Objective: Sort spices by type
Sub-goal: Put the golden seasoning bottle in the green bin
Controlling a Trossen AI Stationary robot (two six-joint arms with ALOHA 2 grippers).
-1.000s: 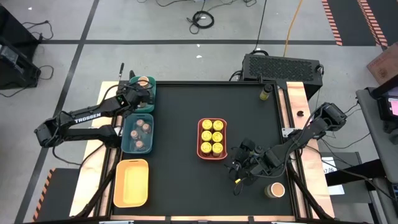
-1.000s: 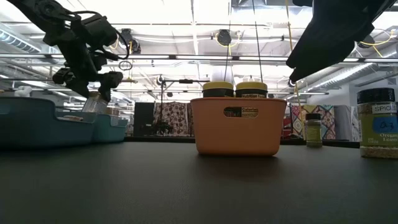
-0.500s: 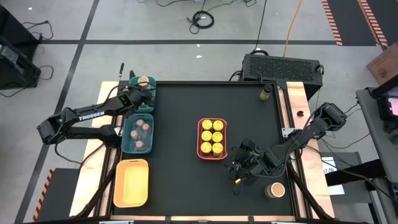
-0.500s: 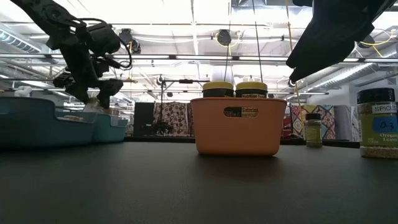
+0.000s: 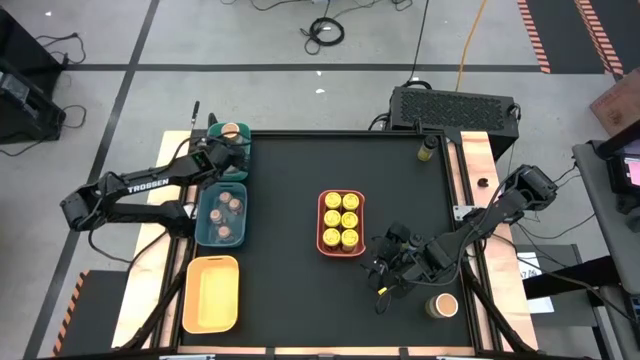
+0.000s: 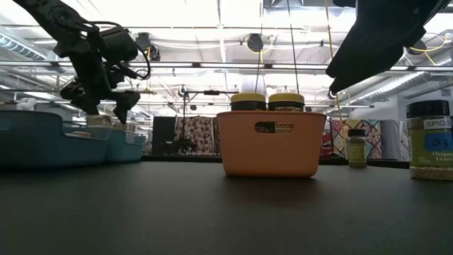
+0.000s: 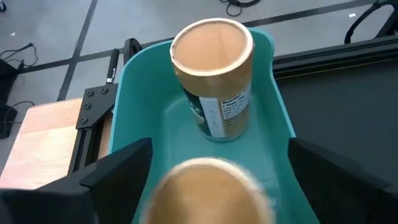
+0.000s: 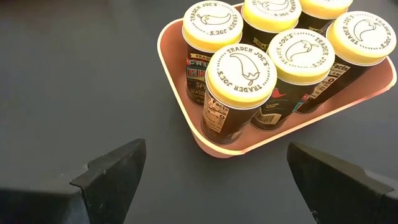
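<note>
Left gripper (image 7: 208,186) over teal tray (image 7: 273,106) at table's far-left corner, fingers now spread wide. Tan-lid jar (image 7: 208,193) just released, dropping beside first tan-lid jar (image 7: 212,53) in tray. Placement looks done. Right gripper (image 8: 214,180) waits wide open near coral tray (image 8: 186,118) of yellow-lid jars (image 8: 241,73).
</note>
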